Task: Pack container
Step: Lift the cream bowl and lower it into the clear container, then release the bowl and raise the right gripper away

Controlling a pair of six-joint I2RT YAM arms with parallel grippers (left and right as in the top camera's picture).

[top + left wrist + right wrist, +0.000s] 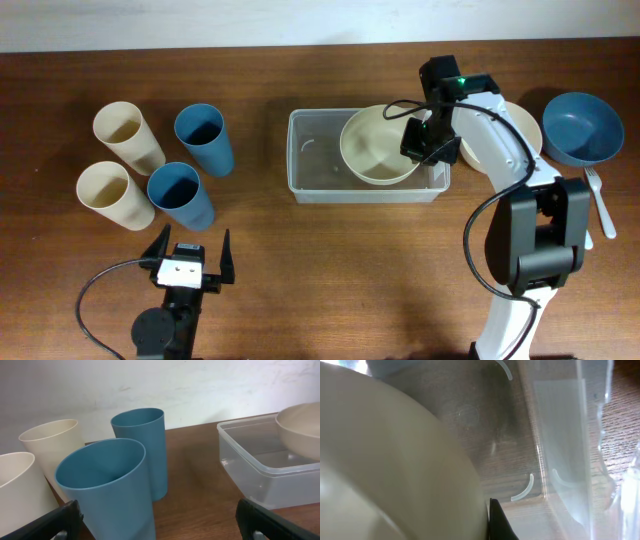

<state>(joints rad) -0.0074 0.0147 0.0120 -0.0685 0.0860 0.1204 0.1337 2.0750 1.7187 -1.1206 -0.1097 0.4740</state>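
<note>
The clear plastic container (pixel 315 160) stands at the table's middle back. A cream bowl (pixel 378 145) sits tilted in its right half, its rim above the container's wall. My right gripper (pixel 418 140) is shut on the bowl's right rim. In the right wrist view the bowl (pixel 385 470) fills the left side, one black finger (pixel 497 522) lies against its outside, and the container's floor (pixel 510 435) shows beyond. My left gripper (pixel 190 258) is open and empty at the front left. The left wrist view shows the container (pixel 260 470) and bowl (pixel 302 427) at the right.
Two cream cups (pixel 125 135) (pixel 110 193) and two blue cups (pixel 203 138) (pixel 180 195) stand at the left, just beyond my left gripper (pixel 160 527). A blue bowl (pixel 582 128), a cream bowl (pixel 495 140) under the right arm and a white fork (pixel 600 200) lie at the right.
</note>
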